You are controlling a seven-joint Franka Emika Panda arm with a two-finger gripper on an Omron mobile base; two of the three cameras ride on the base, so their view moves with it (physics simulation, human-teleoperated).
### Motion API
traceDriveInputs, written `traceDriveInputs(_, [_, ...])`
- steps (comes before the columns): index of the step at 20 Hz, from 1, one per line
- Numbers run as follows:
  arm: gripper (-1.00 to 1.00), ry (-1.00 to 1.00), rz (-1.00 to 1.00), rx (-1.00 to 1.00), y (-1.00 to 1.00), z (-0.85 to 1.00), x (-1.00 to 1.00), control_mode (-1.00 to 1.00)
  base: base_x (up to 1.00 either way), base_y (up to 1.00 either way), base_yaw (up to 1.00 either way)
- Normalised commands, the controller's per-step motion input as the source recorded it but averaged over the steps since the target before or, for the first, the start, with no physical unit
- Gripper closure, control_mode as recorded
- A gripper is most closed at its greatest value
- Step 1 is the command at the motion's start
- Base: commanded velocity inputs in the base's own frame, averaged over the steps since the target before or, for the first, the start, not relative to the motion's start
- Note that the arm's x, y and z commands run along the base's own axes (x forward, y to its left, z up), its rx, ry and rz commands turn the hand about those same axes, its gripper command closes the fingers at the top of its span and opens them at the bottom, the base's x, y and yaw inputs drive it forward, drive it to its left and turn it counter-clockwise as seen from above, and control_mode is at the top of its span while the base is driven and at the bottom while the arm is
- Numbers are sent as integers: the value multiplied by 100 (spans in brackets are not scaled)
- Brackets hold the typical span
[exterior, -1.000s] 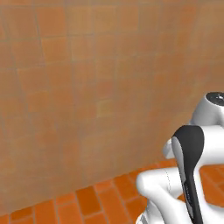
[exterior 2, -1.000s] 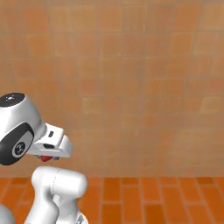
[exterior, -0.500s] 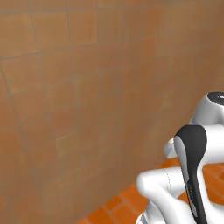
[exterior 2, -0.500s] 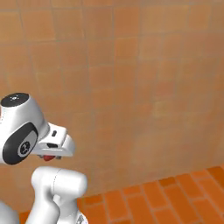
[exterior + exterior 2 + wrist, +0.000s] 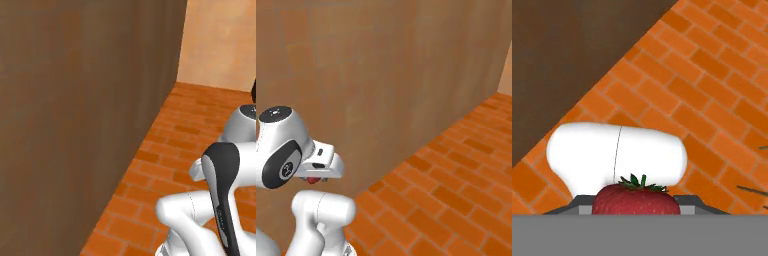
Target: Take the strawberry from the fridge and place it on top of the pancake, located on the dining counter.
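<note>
The strawberry (image 5: 635, 199), bright red with a green leafy cap, sits low in the hand view, pinched between the tips of my gripper (image 5: 636, 206). In the right base view the gripper (image 5: 315, 179) hangs under the white hand, folded close to the arm, and a red speck of the strawberry (image 5: 314, 180) peeks out beneath it. Orange brick floor lies below the fruit. The fridge, the pancake and the dining counter are out of view.
A dark brown wood panel (image 5: 75, 110) rises close on the left in the left base view. Orange brick floor (image 5: 190, 130) runs ahead to a tan wall (image 5: 220, 40). From the right base, a tan-brown wall (image 5: 381, 75) stands over the brick floor (image 5: 456, 190).
The whole picture has swung in both base views, so the base has turned. The wall has slid aside and more brick floor shows. The arm keeps its folded pose.
</note>
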Motion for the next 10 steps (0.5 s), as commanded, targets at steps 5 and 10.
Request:
traceDriveInputs(5, [100,0,0,0,0,0,0,100,8,-14,-91])
traceDriveInputs(10, [100,0,0,0,0,0,0,100,28,-1,-86])
